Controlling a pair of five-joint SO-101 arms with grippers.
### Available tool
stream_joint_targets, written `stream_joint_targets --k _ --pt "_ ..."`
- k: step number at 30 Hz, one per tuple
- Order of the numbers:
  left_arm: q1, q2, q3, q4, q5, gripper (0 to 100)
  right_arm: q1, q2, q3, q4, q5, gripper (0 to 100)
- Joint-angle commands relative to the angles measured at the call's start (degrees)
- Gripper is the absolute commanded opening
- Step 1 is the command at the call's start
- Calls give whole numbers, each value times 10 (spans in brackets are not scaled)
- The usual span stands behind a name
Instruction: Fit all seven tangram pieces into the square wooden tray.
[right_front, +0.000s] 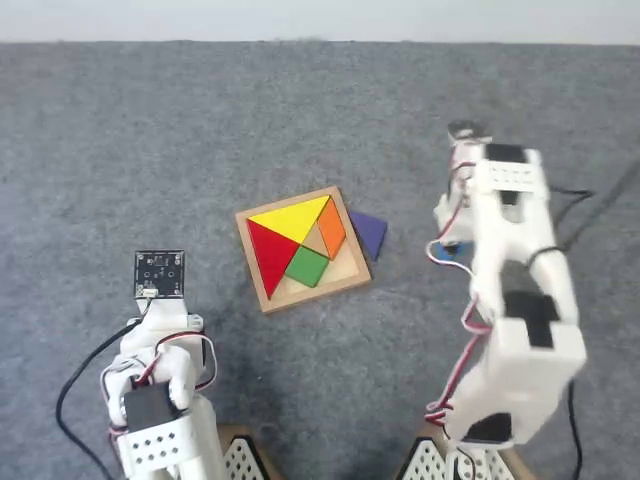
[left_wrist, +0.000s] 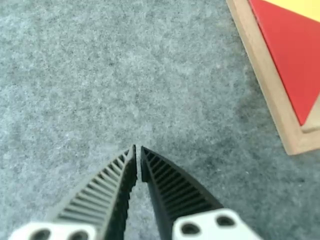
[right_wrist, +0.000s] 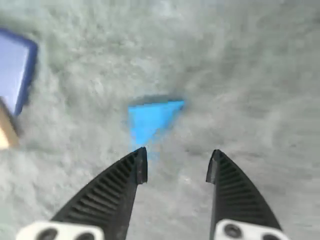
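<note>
The square wooden tray (right_front: 256, 268) lies mid-table and holds yellow (right_front: 290, 218), red (right_front: 268, 254), orange (right_front: 332, 228) and green (right_front: 308, 266) pieces. A purple piece (right_front: 370, 232) rests on the carpet against the tray's right side. A small light blue triangle (right_wrist: 150, 120) lies on the carpet just ahead of my open right gripper (right_wrist: 177, 167), near one fingertip; in the high view the light blue triangle (right_front: 458, 250) peeks out beside the right arm. My left gripper (left_wrist: 138, 150) is shut over bare carpet, short of the tray's corner (left_wrist: 295, 145).
Grey carpet covers the table. The left arm's base (right_front: 160, 400) sits at the front left, the right arm (right_front: 515, 300) stretches along the right side. The purple piece's edge (right_wrist: 17, 70) shows in the right wrist view.
</note>
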Motion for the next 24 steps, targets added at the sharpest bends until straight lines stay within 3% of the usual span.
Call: stream_joint_targets --k 1,6,13,24 --pt "-2 -11 -5 3 -5 15 4 -113 -34 38 94 209" --pt "-2 -11 -5 3 -5 15 -30 -80 -33 37 84 209" --pt "-2 -11 -5 3 -5 15 -51 91 -81 -42 -134 209" --pt "-2 -11 -5 3 -5 15 -48 231 -192 19 -149 197"
